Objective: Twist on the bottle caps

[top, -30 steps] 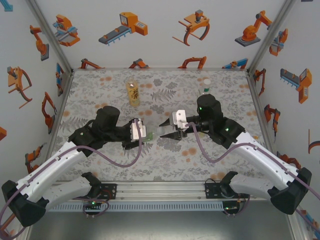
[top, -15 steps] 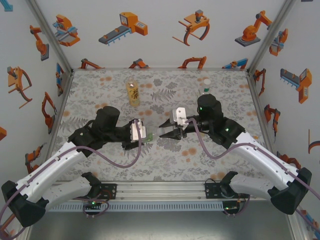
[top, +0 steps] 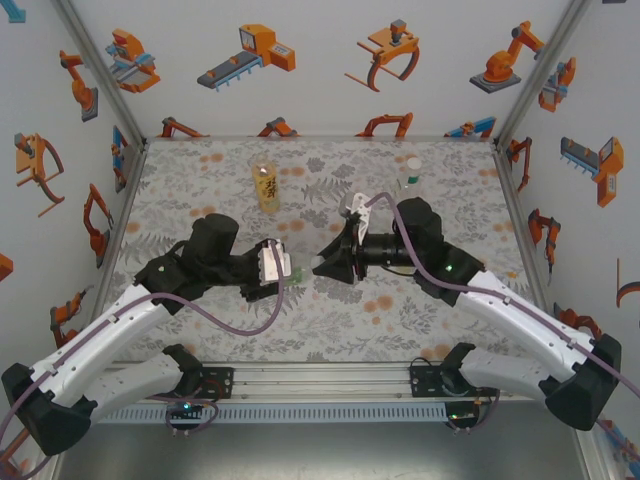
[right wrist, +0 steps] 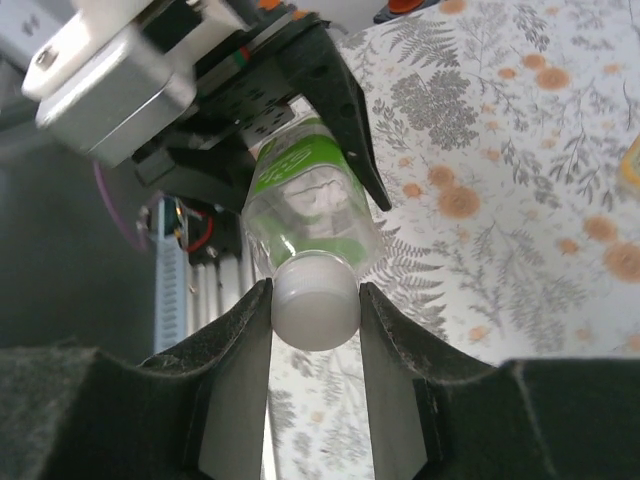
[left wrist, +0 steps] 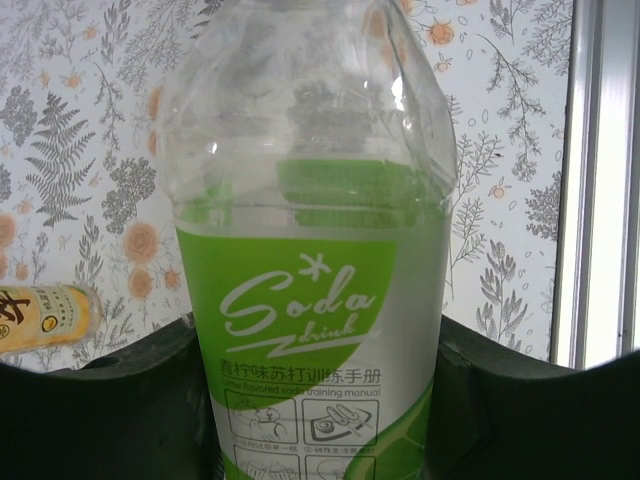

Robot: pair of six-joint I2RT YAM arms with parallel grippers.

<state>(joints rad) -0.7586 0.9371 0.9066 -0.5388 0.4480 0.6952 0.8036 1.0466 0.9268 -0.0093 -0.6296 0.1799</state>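
A clear bottle with a green "Soda drink" label is held off the cloth, lying roughly level, by my left gripper, whose black fingers press on both sides of the label. My right gripper is shut on a white bottle cap sitting on that bottle's neck. In the top view the two grippers meet tip to tip at mid-table, the right gripper facing left. A tall amber bottle stands at the back. A small clear bottle with a white cap stands at the back right.
The floral cloth covers the table inside white walls with orange robot pictures. An aluminium rail runs along the near edge by the arm bases. Open cloth lies in front of and behind the grippers.
My right gripper has closed onto the cap and rolled its wrist, so its camera housing now points up. The left arm and its bottle have stayed put.
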